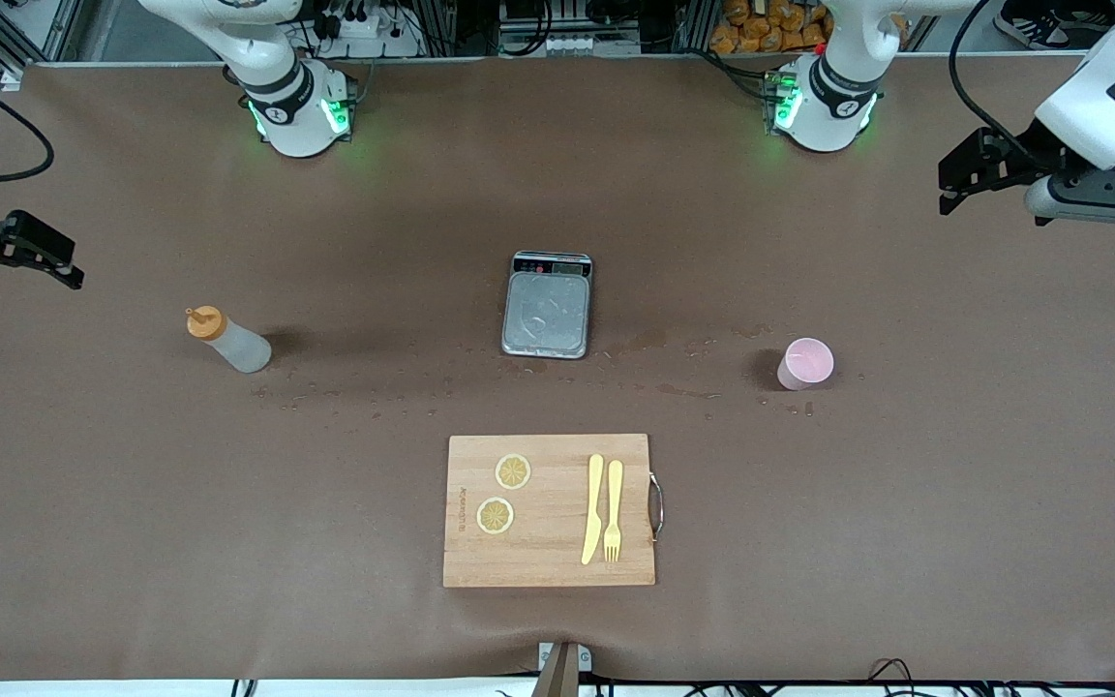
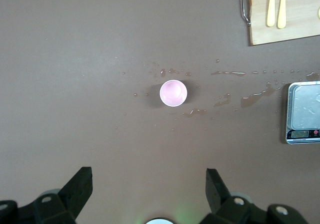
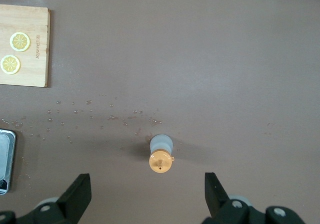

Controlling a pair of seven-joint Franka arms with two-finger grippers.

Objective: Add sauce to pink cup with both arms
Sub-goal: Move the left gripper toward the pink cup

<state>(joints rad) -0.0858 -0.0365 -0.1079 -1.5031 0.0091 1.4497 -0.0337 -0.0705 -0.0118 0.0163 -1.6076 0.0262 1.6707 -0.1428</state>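
The sauce bottle [image 1: 226, 341], whitish with an orange nozzle cap, stands on the brown table toward the right arm's end. In the right wrist view the bottle [image 3: 161, 154] is seen from above. My right gripper [image 1: 30, 269] [image 3: 147, 184] hangs open and empty above the table's end, apart from the bottle. The pink cup [image 1: 804, 363] stands upright toward the left arm's end and also shows in the left wrist view [image 2: 173, 93]. My left gripper [image 1: 952, 184] [image 2: 149, 178] hangs open and empty high above that end, apart from the cup.
A metal kitchen scale [image 1: 547, 305] sits mid-table between bottle and cup. A wooden cutting board [image 1: 557, 566] with two lemon slices [image 1: 513, 471], a yellow knife [image 1: 593, 508] and fork [image 1: 614, 510] lies nearer the front camera. Liquid droplets [image 1: 683, 391] dot the table.
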